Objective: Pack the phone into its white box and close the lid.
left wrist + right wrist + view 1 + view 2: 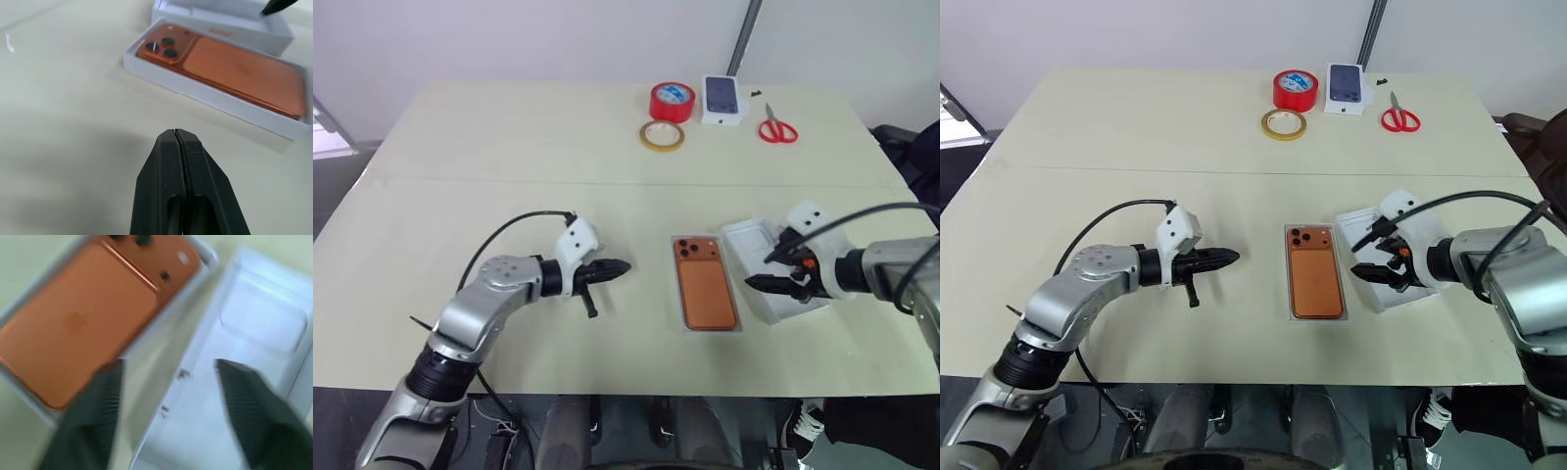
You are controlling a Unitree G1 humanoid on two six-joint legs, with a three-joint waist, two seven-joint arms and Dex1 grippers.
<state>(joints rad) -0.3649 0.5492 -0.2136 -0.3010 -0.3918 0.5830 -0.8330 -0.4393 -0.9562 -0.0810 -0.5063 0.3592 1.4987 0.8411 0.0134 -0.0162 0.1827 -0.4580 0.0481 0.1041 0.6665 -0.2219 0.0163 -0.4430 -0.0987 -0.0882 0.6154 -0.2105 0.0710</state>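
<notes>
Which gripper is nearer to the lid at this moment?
Right. The right gripper hovers open directly over the lid, which lies open-side up beside the white box holding the phone. The left gripper is shut, across the box from the lid.

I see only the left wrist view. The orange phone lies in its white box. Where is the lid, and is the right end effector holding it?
Observer: The lid lies open side up on the table, just right of the white box that holds the phone. The right end effector is above it, fingers apart, gripping nothing.
Operator: Is something else on the table?
Observer: At the far edge stand a red tape roll, a yellow tape ring, a small white box with a phone picture and red scissors.
</notes>
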